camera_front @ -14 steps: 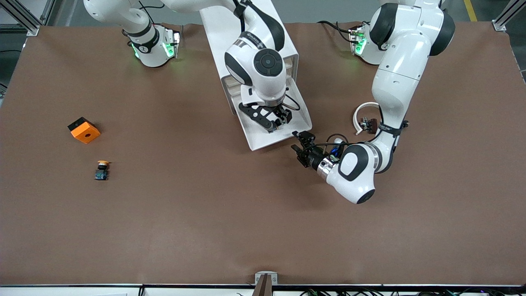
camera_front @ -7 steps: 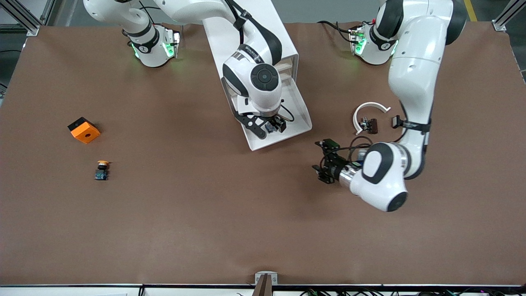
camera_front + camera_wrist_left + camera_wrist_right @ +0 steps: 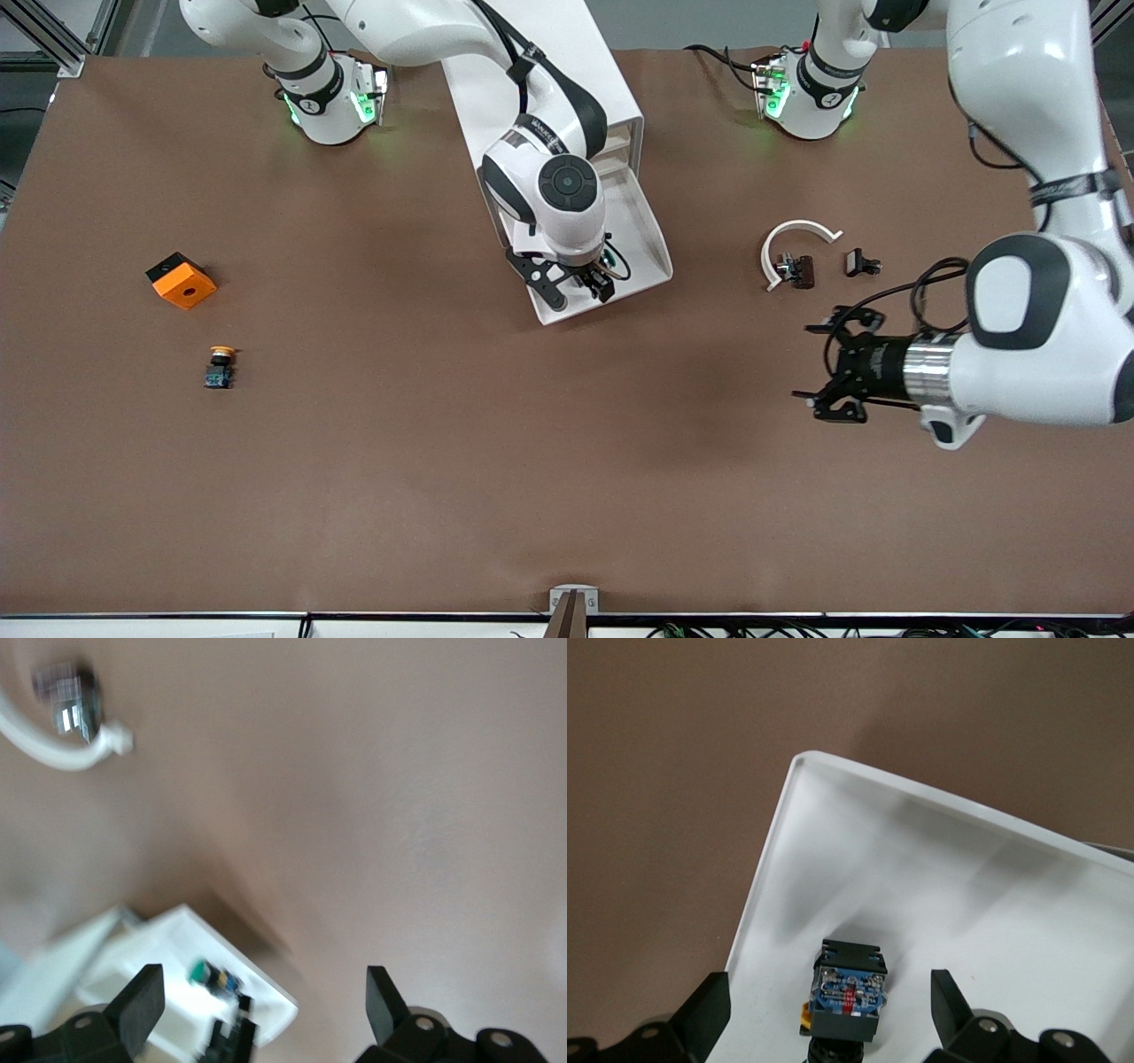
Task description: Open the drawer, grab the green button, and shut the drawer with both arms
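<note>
The drawer (image 3: 642,239) stands pulled out of the white cabinet (image 3: 532,53). The button (image 3: 849,990) lies in it, dark body with a blue label up; its green cap shows in the left wrist view (image 3: 200,972) and as a green spot in the front view (image 3: 607,260). My right gripper (image 3: 586,282) is still above the drawer (image 3: 939,868), open, its fingers (image 3: 700,1014) on either side of the button, not touching it. My left gripper (image 3: 811,365) is open and empty over bare table toward the left arm's end, away from the drawer (image 3: 159,948).
An orange cube with a hole (image 3: 181,280) and an orange-yellow-capped button (image 3: 220,366) lie toward the right arm's end. A white curved piece (image 3: 791,241) with small dark parts (image 3: 802,270) lies near the left gripper; it also shows in the left wrist view (image 3: 53,757).
The left arm has swung away from the drawer's front toward its own end of the table. The right gripper has moved over the button inside the drawer.
</note>
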You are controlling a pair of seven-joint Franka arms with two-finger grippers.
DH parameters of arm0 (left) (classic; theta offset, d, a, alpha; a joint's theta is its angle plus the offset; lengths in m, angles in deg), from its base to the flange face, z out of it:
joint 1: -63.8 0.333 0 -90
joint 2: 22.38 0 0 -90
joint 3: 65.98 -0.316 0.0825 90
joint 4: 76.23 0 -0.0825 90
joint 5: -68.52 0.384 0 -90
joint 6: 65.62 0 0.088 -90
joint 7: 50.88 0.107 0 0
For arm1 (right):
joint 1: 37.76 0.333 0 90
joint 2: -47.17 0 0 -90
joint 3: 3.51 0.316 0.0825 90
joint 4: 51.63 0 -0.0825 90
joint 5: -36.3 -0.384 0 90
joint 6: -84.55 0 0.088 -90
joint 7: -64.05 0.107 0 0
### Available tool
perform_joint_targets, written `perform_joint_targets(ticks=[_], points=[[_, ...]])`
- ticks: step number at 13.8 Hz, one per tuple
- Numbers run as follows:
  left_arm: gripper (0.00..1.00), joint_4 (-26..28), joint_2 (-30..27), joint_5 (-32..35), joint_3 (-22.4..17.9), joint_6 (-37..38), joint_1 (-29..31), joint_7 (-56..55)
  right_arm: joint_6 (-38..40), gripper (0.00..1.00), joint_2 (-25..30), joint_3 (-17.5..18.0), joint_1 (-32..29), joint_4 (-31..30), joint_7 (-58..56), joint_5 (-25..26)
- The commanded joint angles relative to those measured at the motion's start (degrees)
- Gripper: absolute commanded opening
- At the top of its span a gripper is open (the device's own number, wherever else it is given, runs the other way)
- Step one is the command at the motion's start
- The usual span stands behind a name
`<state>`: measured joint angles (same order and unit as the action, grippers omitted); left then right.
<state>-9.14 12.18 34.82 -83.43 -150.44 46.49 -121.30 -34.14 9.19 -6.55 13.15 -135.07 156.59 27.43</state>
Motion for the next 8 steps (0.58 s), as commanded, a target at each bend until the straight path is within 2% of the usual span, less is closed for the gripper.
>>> perform_joint_targets(ticks=[1,4,8], points=[[1.0,2.33,-4.66,8.01,0.22,0.27,-1.49,14.45,0.13,1.0,-1.04,0.14,0.95,1.26,1.06,-0.36],[1.0,3.92,-5.56,14.88,0.66,2.2,-2.37,27.32,0.13,1.0,-1.22,0.14,1.13,1.09,0.98,-0.36],[1.0,4.01,-5.55,15.51,0.75,2.91,-2.37,36.57,0.22,1.0,-1.84,0.05,1.21,0.91,0.98,-0.27]])
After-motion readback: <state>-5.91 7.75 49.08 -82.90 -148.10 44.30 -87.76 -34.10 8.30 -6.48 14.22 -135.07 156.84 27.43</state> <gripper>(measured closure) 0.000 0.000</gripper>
